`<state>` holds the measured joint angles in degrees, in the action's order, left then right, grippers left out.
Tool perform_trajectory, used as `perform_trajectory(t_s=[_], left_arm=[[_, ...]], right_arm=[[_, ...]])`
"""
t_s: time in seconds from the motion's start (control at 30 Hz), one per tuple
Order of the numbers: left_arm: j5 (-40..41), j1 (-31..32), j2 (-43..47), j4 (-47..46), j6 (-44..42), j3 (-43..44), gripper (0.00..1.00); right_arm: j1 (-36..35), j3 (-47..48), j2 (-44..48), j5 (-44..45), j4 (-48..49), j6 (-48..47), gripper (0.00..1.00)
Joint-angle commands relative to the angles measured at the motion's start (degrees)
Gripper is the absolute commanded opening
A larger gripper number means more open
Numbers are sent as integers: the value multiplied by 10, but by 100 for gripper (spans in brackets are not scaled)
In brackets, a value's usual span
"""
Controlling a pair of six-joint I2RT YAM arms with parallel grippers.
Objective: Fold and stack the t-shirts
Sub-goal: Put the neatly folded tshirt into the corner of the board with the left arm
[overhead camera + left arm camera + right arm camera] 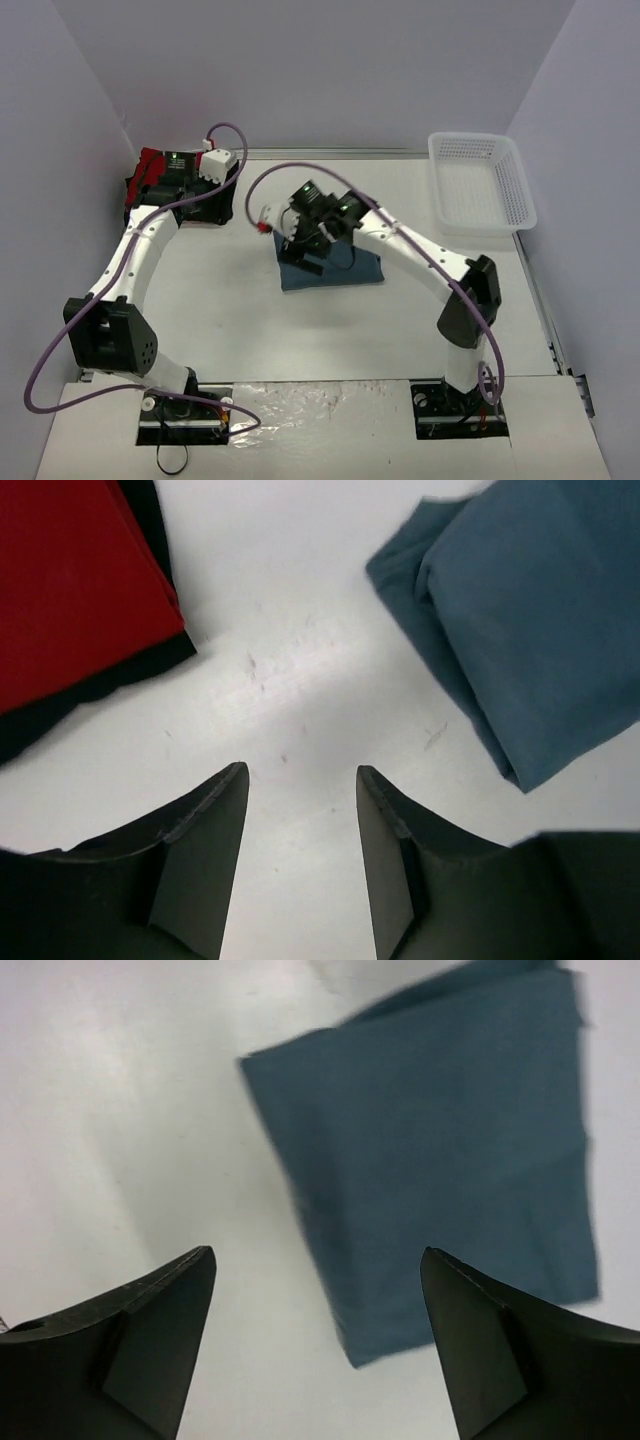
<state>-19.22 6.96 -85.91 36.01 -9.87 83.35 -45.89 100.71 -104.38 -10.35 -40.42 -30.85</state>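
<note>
Two robot arms over folded t-shirts.
From above, the left arm (135,255) bends over the red t-shirt (152,160), lying on the black t-shirt (215,214) far left; the right arm (420,245) hangs over the folded teal t-shirt (345,270) in the middle; a white basket (520,190) sits far right. Left wrist: the left gripper (300,768) is partly open, holding nothing. Right wrist: the right gripper (315,1252) is wide open and empty over the teal t-shirt.

Left arm (135,252) and right arm (420,250) reach forward, left pincer (301,772) parted narrowly, right pincer (316,1252) spread wide.
</note>
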Motion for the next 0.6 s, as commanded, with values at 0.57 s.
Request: perform_trajectory(t_s=[0.57], left_arm=[[-28, -165, 154, -9, 77, -144, 57]], right_arm=[[-102, 13, -212, 61, -12, 20, 68]])
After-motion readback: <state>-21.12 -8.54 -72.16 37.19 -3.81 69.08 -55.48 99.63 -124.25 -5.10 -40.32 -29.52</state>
